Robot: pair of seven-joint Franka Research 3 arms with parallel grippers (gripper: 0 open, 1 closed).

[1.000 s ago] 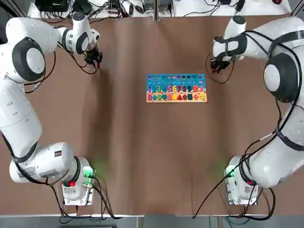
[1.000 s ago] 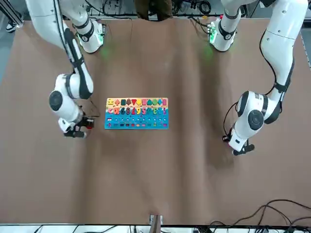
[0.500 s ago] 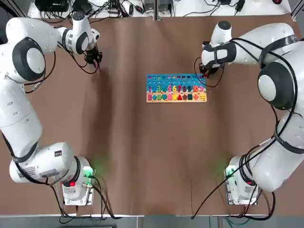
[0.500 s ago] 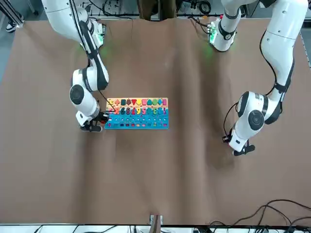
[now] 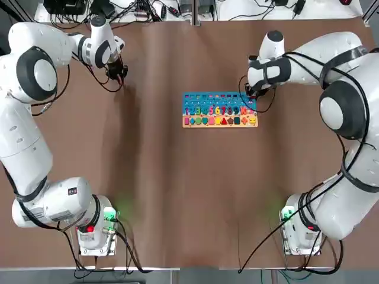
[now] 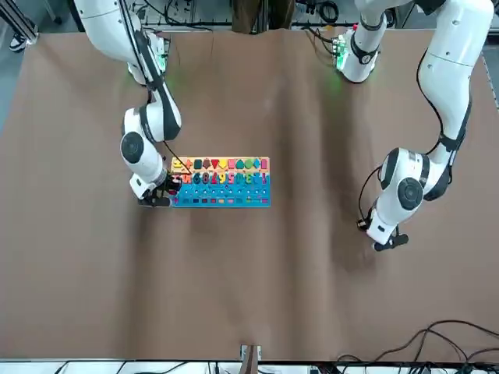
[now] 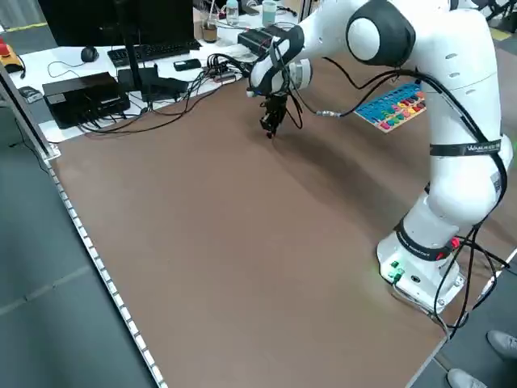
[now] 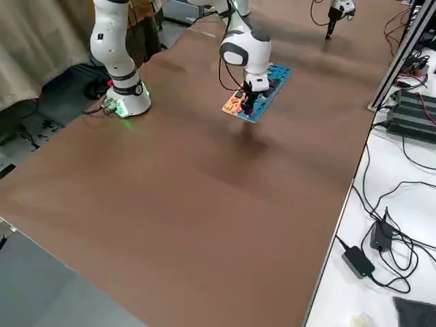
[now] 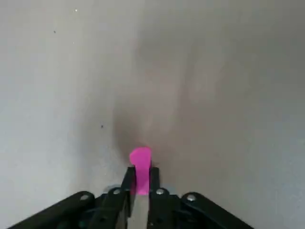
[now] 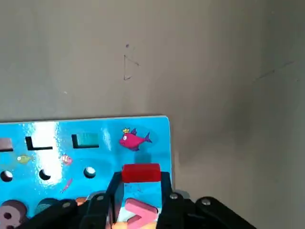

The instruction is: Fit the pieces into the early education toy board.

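Over the toy board (image 10: 95,143), we find the right gripper (image 10: 141,183) clamped on a red piece (image 10: 141,172); left gripper (image 9: 141,174) clamps a pink piece (image 9: 140,160).

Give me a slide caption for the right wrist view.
Right hand holding a red piece over the blue corner of the toy board, beside its pink fish print.

Even, bright overhead light filled the room. The brown desk (image 5: 177,177) showed soft vertical bands of shade in the top view and faint blurred shadows under the arms. Both wrist views looked washed out and pale, with a dim smudge of shadow near the centre. The blue board (image 10: 86,143) carried mild glare.
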